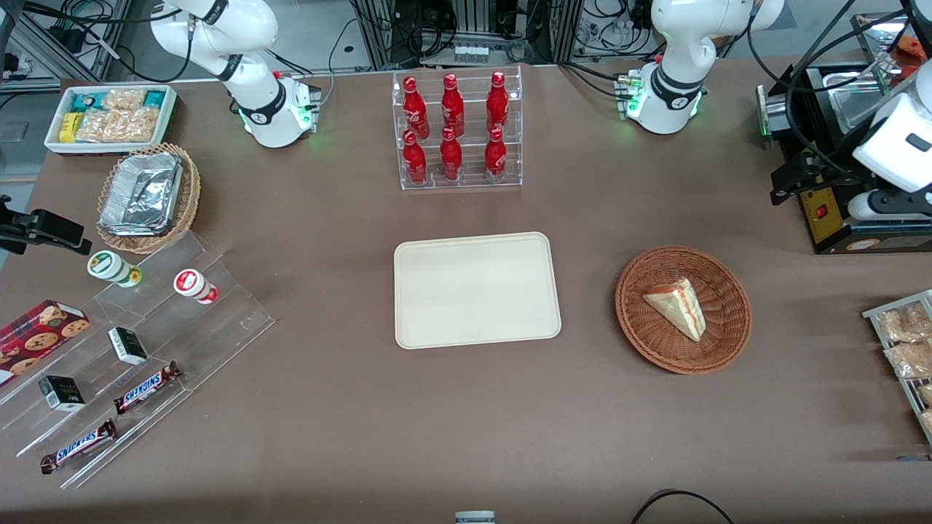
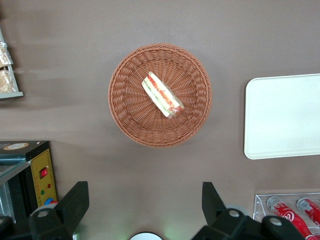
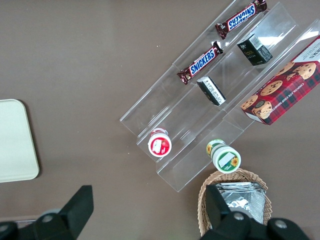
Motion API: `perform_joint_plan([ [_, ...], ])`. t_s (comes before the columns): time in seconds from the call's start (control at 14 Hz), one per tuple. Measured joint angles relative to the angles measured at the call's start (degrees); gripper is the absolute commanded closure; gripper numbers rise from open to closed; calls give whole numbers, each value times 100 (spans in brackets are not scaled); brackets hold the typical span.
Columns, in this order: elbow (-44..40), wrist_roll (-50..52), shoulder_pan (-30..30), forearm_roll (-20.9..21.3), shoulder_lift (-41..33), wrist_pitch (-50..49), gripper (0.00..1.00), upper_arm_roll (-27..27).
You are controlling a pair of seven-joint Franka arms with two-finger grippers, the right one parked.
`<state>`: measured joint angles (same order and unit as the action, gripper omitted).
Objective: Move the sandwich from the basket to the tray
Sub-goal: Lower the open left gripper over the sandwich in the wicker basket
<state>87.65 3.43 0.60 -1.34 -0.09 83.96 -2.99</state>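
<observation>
The sandwich (image 1: 677,306) (image 2: 161,95), a pale triangular wedge with red-orange filling along its edge, lies in the round reddish-brown wicker basket (image 1: 641,331) (image 2: 125,117). The cream rectangular tray (image 1: 477,291) (image 2: 285,117) lies bare on the brown table beside the basket, toward the parked arm's end. My gripper (image 2: 144,189) hangs high over the table, open, with nothing between its black fingers (image 2: 79,192). It is farther from the front camera than the basket and well above it. Its white hand (image 1: 894,138) shows over the black machine.
An acrylic rack of red bottles (image 1: 457,131) (image 2: 290,210) stands farther back than the tray. A black machine with a yellow panel (image 1: 830,211) (image 2: 37,172) sits near the gripper. A rack of snack packets (image 1: 903,342) lies at the working arm's end. Acrylic steps with snacks (image 1: 131,342) lie at the parked arm's end.
</observation>
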Motion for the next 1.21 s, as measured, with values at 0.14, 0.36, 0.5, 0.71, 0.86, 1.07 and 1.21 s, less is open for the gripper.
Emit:
perform_joint_plan([
  [0.14,-9,-76,0,-16,4,-1,0,77],
  [0.36,-12,-76,1,66,23,-9,0,81],
  [0.5,110,-73,3,263,127,50,0,62],
  [0.71,783,179,8,314,286,835,0,-18],
  [0.86,1431,721,14,318,319,1667,0,-92],
  [1.07,2398,2082,23,328,329,3016,0,-274],
  [1.21,3017,2887,30,343,327,3869,0,-365],
])
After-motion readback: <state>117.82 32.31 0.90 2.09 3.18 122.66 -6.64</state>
